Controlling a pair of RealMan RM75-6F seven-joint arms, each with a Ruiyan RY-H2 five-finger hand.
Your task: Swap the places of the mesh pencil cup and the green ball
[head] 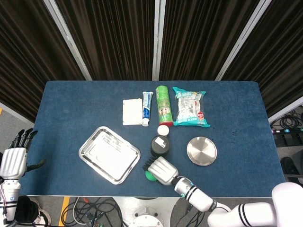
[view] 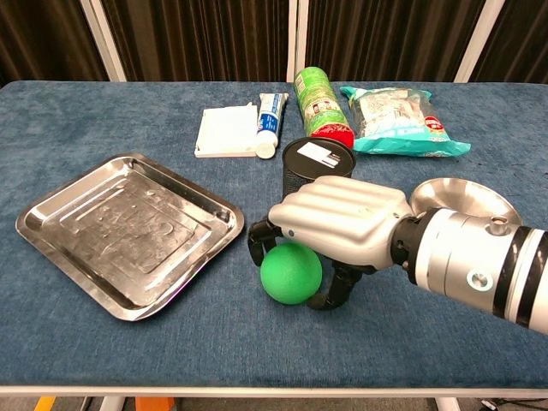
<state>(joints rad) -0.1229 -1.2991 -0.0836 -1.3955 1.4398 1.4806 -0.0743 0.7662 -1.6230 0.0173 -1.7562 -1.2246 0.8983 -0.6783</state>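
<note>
The green ball (view: 291, 272) lies low near the table's front edge, just in front of the black mesh pencil cup (view: 315, 164). My right hand (view: 341, 224) arches over the ball with fingers curled down on both sides of it, letting go of it. In the head view the ball (head: 149, 176) peeks out left of the right hand (head: 162, 170), and the pencil cup (head: 160, 145) stands upright just behind them. My left hand (head: 13, 161) hangs off the table's left side with its fingers spread and nothing in it.
A steel tray (view: 51, 224) lies left of the ball. A round steel dish (view: 467, 195) sits right of the cup. Behind the cup are a white box (view: 227, 131), a toothpaste tube (view: 270, 116), a green can (view: 315, 101) and a snack bag (view: 396, 120).
</note>
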